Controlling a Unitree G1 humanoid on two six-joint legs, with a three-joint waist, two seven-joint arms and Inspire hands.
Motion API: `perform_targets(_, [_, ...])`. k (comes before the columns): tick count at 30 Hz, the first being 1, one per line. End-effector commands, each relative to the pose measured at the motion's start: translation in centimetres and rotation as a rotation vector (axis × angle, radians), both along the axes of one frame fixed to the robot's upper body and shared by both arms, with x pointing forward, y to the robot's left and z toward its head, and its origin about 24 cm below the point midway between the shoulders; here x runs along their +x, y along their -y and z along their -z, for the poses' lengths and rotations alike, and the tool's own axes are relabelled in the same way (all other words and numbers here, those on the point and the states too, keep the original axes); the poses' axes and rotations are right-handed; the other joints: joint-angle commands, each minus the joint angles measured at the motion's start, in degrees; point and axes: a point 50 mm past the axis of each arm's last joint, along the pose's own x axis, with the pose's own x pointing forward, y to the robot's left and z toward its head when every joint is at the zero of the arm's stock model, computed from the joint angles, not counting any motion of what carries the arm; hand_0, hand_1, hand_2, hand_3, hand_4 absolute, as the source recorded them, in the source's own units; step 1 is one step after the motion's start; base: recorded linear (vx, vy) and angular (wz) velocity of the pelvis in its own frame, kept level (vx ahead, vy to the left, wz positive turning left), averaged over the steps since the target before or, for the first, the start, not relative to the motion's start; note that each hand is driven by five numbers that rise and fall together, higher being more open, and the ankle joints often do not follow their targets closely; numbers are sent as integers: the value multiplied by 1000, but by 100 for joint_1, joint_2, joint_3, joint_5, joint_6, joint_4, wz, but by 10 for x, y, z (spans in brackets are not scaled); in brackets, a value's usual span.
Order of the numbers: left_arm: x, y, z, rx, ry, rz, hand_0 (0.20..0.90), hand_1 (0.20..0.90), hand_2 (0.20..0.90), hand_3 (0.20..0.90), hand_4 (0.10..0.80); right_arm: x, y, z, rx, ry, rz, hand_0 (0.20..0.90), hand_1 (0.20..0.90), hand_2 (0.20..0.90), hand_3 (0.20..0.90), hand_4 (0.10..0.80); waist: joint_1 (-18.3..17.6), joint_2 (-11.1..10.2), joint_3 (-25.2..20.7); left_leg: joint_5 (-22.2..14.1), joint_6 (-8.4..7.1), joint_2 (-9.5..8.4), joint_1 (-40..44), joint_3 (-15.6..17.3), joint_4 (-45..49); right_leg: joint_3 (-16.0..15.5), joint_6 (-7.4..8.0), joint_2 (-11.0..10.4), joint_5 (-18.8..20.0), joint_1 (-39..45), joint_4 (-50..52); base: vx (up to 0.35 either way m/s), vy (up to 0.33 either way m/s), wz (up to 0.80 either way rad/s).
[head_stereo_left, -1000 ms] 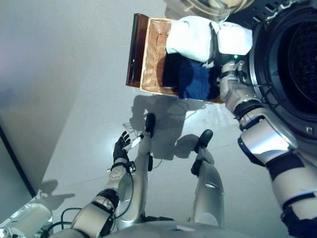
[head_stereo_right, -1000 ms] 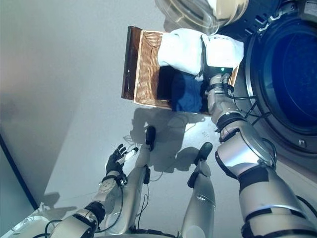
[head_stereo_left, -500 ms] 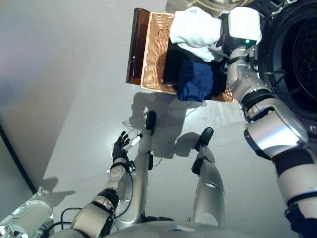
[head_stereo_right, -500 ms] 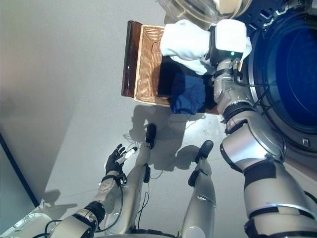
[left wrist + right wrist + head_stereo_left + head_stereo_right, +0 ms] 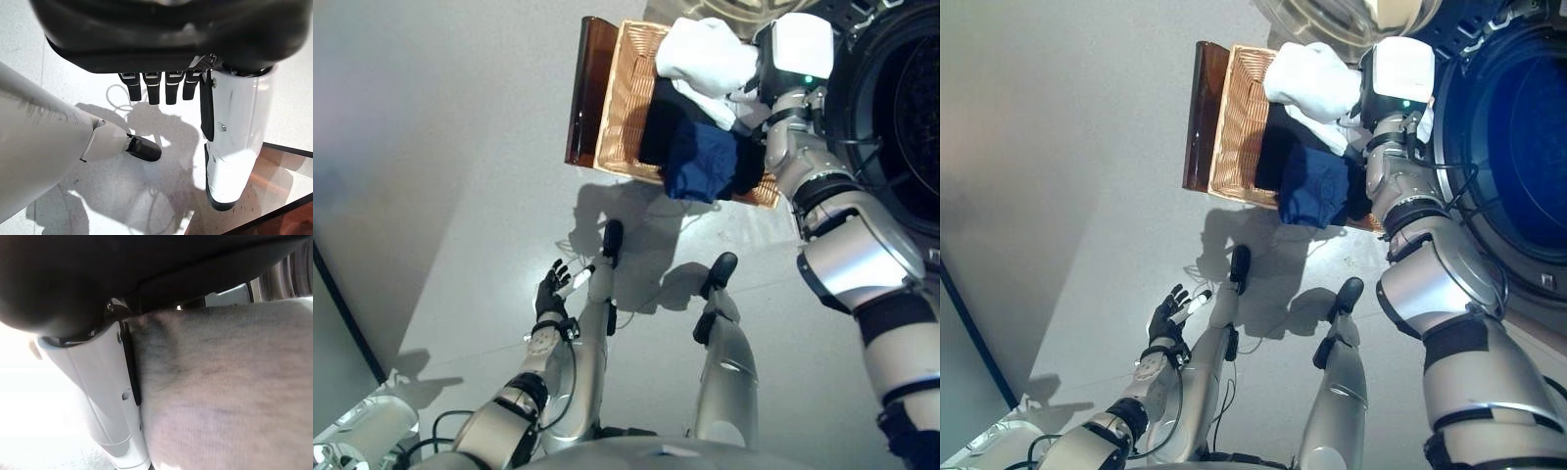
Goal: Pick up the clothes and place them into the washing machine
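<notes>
Hanging idle well to the left of the wicker basket (image 5: 626,108) and nearer the robot, the left hand (image 5: 551,291) has its fingers straight and relaxed with nothing in them, so it offers no help if the load slips. The basket itself stands on the floor just left of the washing machine (image 5: 901,108), and inside it lie a dark garment (image 5: 658,127) against the woven wall and a navy blue garment (image 5: 703,162) draped over the near rim. Above the basket's far end, toward the machine, the right hand (image 5: 800,44) is pressed against a white garment (image 5: 703,54); its wrist view shows the thumb lying along the cloth, but its fingers are hidden, so how firm the grip is cannot be told. A judgement on the risks: if only a fold is caught, the bunched white cloth could slide free and drop back into the basket or onto the floor on the way to the drum opening (image 5: 1518,147). A trailing end might also snag the navy piece or the basket rim and drag it along, or catch on the door seal and hang out instead of going in.
</notes>
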Motion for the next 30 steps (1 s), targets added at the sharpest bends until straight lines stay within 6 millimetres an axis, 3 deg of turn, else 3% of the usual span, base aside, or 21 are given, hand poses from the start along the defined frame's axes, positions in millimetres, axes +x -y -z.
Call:
perform_targets(1, [-14, -20, 10, 39, -42, -65, 900, 900, 900, 900, 800, -9, 13, -67, -16, 193, 45, 200, 200, 200, 200, 300, -54, -192, -39, -321, -725, 164, 361, -98, -86, 425, 250, -157, 763, 379, -900, 0, 0, 0])
perform_targets(8, [-15, -21, 11, 41, -47, -70, 900, 900, 900, 900, 800, -7, 7, -57, 188, 224, -15, 200, 200, 200, 200, 300, -88, -184, -31, -344, -716, 178, 496, -30, -86, 457, 234, -128, 757, 507, -932, -5, -1, -2])
perform_targets(10, [-17, -22, 13, 49, -61, -82, 900, 900, 900, 900, 800, -5, -2, -51, 410, 269, -96, 200, 200, 200, 200, 300, -117, -179, -36, -362, -719, 209, 569, 42, -86, 490, 225, -106, 745, 569, -956, -9, 12, -5])
perform_targets(13, [-19, -22, 15, 50, -77, -93, 900, 900, 900, 900, 800, -4, -14, -40, 572, 295, -162, 200, 200, 200, 200, 300, -184, -191, -58, -383, -711, 232, 650, 90, -86, 524, 216, -97, 750, 625, -982, -3, 4, -7])
perform_targets(23, [-30, -26, 22, 87, -127, -127, 900, 900, 900, 900, 800, -5, -52, -7, 688, 263, -330, 200, 200, 200, 200, 300, -362, -266, -228, -515, -647, 285, 1115, 192, -86, 518, 187, -104, 693, 1070, -1006, 12, 10, -9])
perform_targets(30, [-35, -31, 25, 116, -151, -142, 900, 900, 900, 900, 800, -13, -60, 16, 910, 298, -405, 200, 200, 200, 200, 300, -431, -361, -382, -608, -614, 331, 1442, 258, -86, 542, 166, -71, 612, 1389, -1022, 21, -1, -2])
